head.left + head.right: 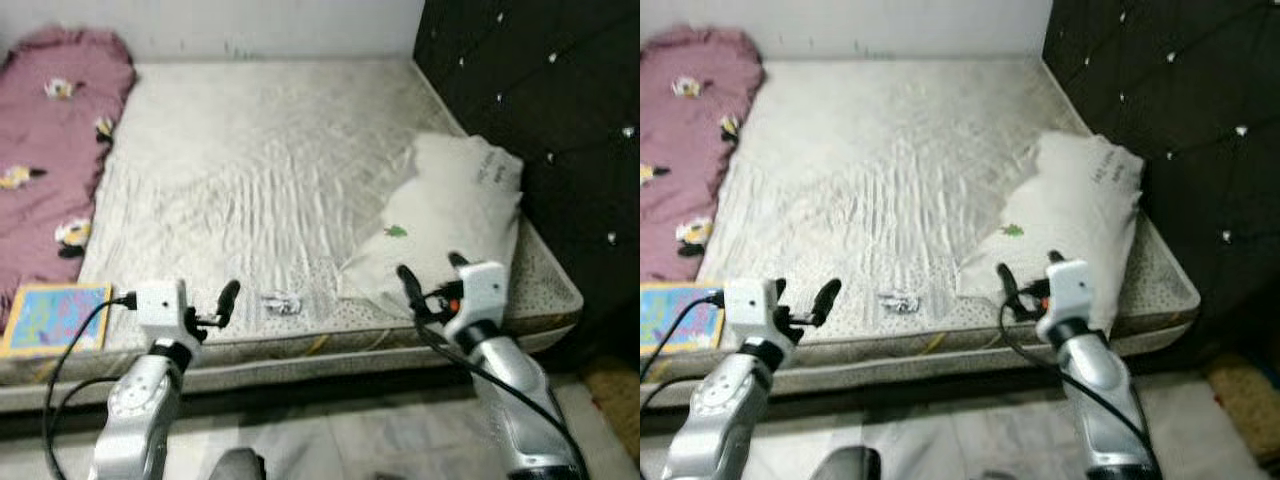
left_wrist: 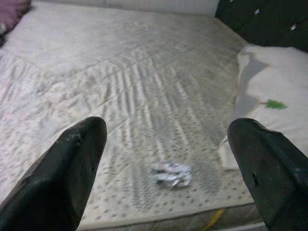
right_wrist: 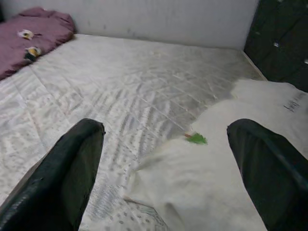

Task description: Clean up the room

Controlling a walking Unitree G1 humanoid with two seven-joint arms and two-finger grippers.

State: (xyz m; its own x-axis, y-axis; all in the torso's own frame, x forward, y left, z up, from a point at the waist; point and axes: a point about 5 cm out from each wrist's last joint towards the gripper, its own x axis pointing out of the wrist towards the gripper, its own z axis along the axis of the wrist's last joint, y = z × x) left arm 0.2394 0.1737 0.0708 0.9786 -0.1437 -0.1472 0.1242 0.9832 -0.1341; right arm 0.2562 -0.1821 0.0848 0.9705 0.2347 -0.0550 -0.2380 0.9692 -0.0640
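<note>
Small crumpled wrapper (image 1: pixel 282 303), silvery, lying flat near mattress edge, just ahead of left gripper (image 1: pixel 205 305), between its spread fingers.

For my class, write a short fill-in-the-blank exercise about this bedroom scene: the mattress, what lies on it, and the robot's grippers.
1. The crumpled wrapper lies near the mattress edge, closest to the ____ gripper.
2. The white pillow rests beside the ____ headboard.
3. The right gripper has its fingers ____.
4. The blanket is ____ in colour.

Missing words: left; black; open; pink
</note>
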